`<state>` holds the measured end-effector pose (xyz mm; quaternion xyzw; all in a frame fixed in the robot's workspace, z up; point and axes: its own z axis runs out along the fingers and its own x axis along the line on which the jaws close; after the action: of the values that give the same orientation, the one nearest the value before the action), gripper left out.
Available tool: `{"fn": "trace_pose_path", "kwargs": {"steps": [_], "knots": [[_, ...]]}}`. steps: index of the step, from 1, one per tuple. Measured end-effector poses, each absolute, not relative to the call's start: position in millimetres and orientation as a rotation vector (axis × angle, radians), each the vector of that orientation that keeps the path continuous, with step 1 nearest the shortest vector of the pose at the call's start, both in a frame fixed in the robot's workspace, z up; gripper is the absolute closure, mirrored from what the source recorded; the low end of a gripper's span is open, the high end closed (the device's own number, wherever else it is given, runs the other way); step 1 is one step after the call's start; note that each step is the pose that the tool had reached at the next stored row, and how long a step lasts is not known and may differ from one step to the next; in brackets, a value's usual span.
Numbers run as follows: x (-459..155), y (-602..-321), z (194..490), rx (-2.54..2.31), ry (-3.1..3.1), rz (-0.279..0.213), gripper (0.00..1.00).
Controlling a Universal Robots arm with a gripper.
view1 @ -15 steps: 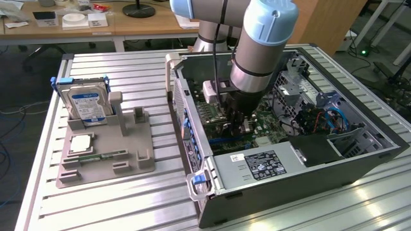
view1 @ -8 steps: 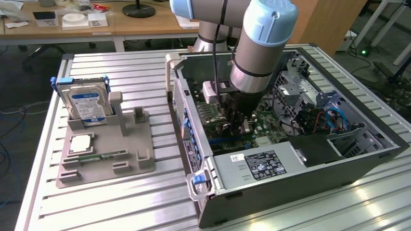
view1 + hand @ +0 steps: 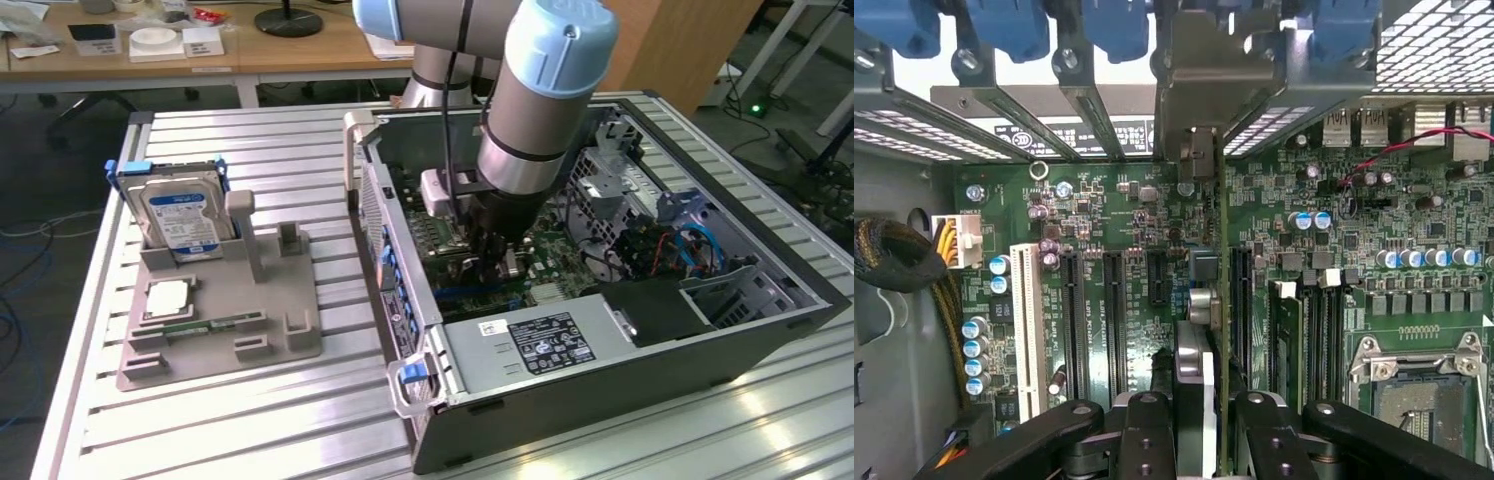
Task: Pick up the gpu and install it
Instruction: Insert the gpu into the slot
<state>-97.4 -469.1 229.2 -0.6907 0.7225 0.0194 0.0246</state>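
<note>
Black gripper (image 3: 1196, 440) links sit closest in the wrist view, fingers (image 3: 1144, 435) pinching the gpu (image 3: 1199, 400) edge-on between them. Card stands upright over the green motherboard (image 3: 1334, 250), its pale metal end bracket (image 3: 1199, 100) up against the rear slot openings of the case. Card edge runs along the expansion slots (image 3: 1112, 310); whether it is fully seated, cannot tell. White slot (image 3: 1026, 325) beside the black ones, bundle of sleeved cables (image 3: 894, 255) at the side, empty CPU socket (image 3: 1419, 385) at the other side, memory sticks (image 3: 1286, 335) near the card.

Exterior view: open computer case (image 3: 747, 340) lies on its side on a slatted metal table (image 3: 240, 420). Arm (image 3: 541, 110) reaches down into the case, gripper (image 3: 491, 262) low over the motherboard, gpu barely visible there. Power supply (image 3: 534, 345) at the case's near end. At the exterior view's left, grey parts holder (image 3: 220, 330) with a hard drive (image 3: 183, 220) upright in it, a CPU chip (image 3: 167, 297) and a memory stick (image 3: 203, 325) lying flat.
</note>
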Motion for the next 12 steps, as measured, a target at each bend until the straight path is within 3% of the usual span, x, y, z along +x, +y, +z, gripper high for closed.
{"fn": "trace_pose_path", "kwargs": {"steps": [12], "knots": [[-97.8,-469.2,231.0,-2.137,2.236,0.060,0.72]]}}
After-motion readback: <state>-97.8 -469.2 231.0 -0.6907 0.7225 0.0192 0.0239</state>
